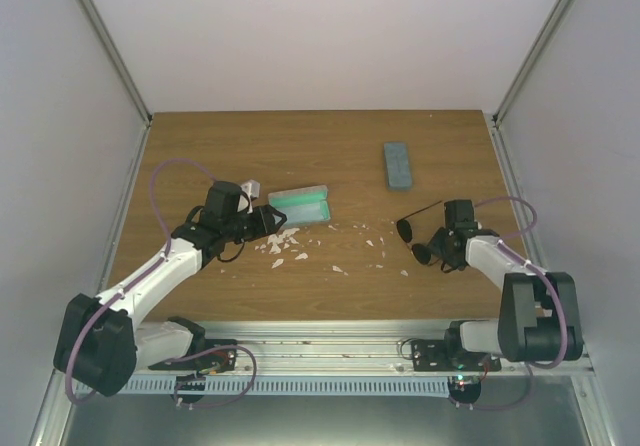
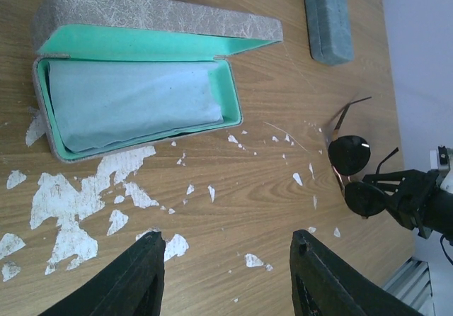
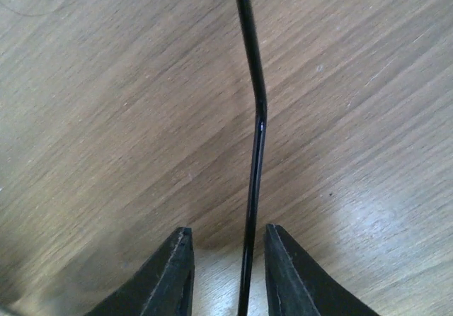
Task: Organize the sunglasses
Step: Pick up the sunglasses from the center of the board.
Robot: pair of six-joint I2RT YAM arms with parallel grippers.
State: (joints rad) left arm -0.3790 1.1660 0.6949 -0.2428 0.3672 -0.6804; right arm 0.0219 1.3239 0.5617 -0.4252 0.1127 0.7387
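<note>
Black sunglasses [image 3: 256,132] temple between right fingers [image 3: 166,280]; lenses cut off there.

A: Plain pale walls [image 1: 330,36] on three sides, metal posts [image 1: 105,41] rising at the far corners.
B: Wooden bench [image 1: 320,151], white flecks [image 1: 285,244] mid-surface, metal rail [image 1: 330,351] along the near edge.

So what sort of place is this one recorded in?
Probably a lab robot cell, not a home or shop: plain white panel walls on aluminium posts, a worn wood-grain tabletop with chipped patches, and a left arm and right arm bolted to a metal rail.
</note>
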